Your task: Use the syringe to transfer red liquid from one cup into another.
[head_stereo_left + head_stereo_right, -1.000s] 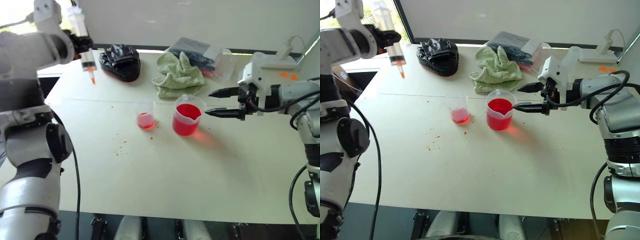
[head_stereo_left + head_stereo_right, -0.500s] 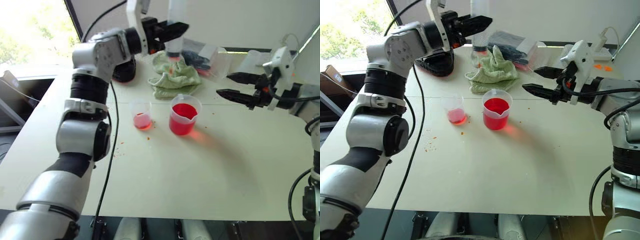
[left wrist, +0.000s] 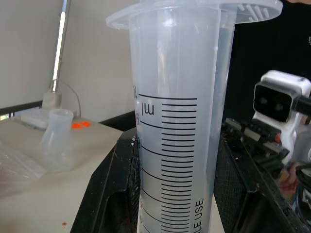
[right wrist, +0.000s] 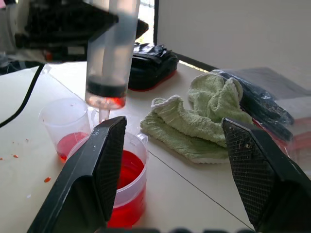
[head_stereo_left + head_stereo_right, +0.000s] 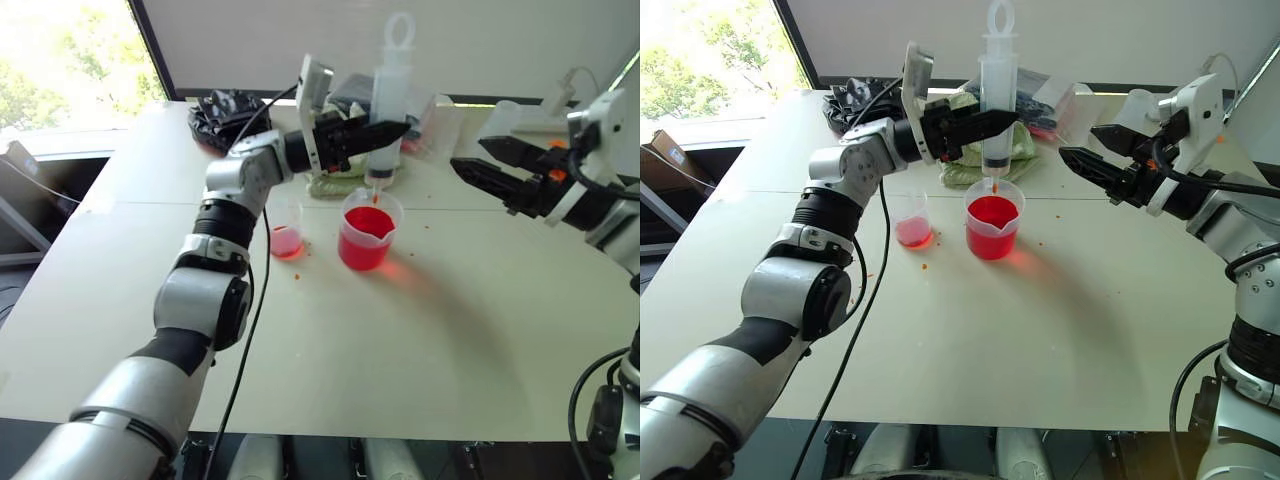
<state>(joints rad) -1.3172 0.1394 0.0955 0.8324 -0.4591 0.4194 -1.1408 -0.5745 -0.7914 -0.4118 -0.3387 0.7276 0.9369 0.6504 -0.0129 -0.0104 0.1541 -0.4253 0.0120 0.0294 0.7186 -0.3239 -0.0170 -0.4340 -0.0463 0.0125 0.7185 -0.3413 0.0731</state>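
Observation:
My left gripper [image 5: 386, 134] is shut on the barrel of the syringe [image 5: 997, 95], which stands upright with its white ring on top. Its red-stained tip [image 5: 375, 196] hangs just above the larger spouted cup [image 5: 368, 236], half full of red liquid [image 5: 992, 212]. The dark plunger seal sits low in the syringe [image 4: 110, 53], with a trace of red under it. Left of the big one stands the small narrow cup [image 5: 286, 228], holding a little red. My right gripper [image 5: 467, 153] is open, off to the right of both cups, with nothing between its fingers [image 4: 101, 167].
A green towel [image 4: 194, 121] lies just behind the cups. Further back are a black bag [image 5: 226, 106] and a clear packet with dark contents [image 5: 1038, 88]. A white power strip [image 5: 548, 122] sits at the back right. Orange specks dot the table near the small cup.
My left gripper has swung the syringe to the right, from over the towel to above the larger cup. The right gripper has drawn slightly up and to the right, still open.

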